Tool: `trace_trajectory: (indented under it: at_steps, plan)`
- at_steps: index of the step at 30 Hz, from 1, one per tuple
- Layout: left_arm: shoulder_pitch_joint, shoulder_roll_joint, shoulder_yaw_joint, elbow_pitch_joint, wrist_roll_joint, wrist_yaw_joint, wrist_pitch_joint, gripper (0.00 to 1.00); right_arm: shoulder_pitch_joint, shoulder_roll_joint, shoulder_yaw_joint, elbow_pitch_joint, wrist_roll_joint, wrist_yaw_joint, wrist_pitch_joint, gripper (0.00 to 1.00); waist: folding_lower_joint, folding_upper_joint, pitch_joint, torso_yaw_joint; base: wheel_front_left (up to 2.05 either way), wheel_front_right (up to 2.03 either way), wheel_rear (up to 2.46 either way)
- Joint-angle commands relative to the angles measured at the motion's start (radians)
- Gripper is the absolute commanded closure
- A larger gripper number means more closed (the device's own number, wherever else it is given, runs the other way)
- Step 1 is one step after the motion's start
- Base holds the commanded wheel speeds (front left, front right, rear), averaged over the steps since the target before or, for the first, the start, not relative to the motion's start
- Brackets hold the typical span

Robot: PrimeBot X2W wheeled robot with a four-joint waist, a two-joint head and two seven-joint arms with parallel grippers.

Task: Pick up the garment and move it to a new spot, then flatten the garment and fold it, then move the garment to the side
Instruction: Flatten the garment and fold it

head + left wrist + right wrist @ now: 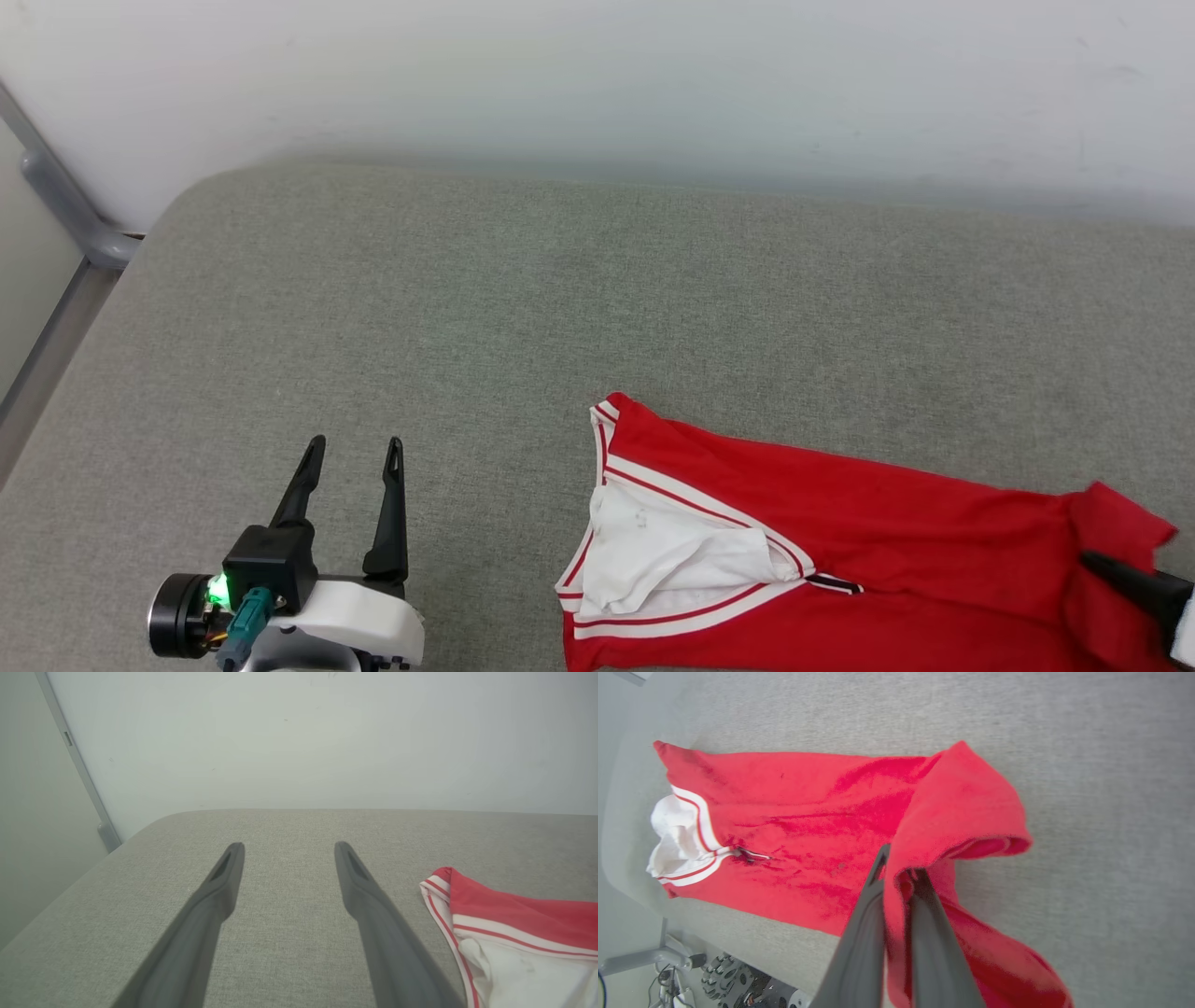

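The garment (pixel 840 532) is a red jersey with white inner cloth and red-and-white striped trim, lying crumpled on the grey padded surface at the lower right of the head view. Its trimmed edge (pixel 504 924) reaches into the left wrist view, and its length (pixel 808 812) spreads across the right wrist view. My right gripper (pixel 899 868) is shut on a raised fold of the garment's red cloth; its dark finger (pixel 1134 583) shows at the right edge. My left gripper (pixel 355 448) stands open over bare surface, left of the garment, nothing between its fingers (pixel 224 882).
The grey padded surface (pixel 467 308) runs back to a pale wall (pixel 653 75). A grey metal frame (pixel 65 205) stands at the surface's left corner. Past the near edge, cables and machine parts (pixel 714 980) lie on the floor.
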Motion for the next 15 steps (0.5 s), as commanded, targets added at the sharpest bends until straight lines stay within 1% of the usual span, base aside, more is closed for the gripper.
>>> trace_trajectory:
  at_steps: [1, 5, 8, 11, 15]
  plan:
    - [0.005, -0.003, 0.005, 0.001, 0.006, -0.005, -0.005, 0.00, 0.004, 0.023, 0.002, -0.043, 0.014, 0.000, 0.014, 1.00, 0.0000, -0.0001, 0.001, 0.001, 0.00, 0.00, 0.00]
    - [0.005, -0.012, 0.011, -0.001, 0.014, -0.015, -0.005, 0.00, -0.013, 0.078, 0.033, -0.170, 0.002, 0.000, 0.055, 1.00, 0.0000, -0.0001, 0.005, 0.005, 0.00, 0.00, 0.00]
    - [-0.001, -0.017, 0.015, -0.002, 0.016, -0.020, -0.005, 0.00, -0.048, 0.118, 0.068, -0.241, -0.031, 0.000, 0.082, 1.00, 0.0000, -0.0001, 0.013, 0.010, 0.00, 0.00, 0.00]
    - [-0.015, -0.021, 0.017, -0.005, 0.019, -0.027, -0.005, 0.00, -0.093, 0.158, 0.126, -0.282, -0.073, 0.000, 0.111, 1.00, 0.0000, -0.0001, 0.027, 0.019, 0.00, 0.00, 0.00]
    - [-0.028, -0.026, 0.016, -0.002, 0.022, -0.030, -0.005, 0.00, -0.170, 0.215, 0.208, -0.288, -0.117, 0.000, 0.129, 1.00, 0.0000, -0.0001, 0.046, 0.032, 0.00, 0.00, 0.00]
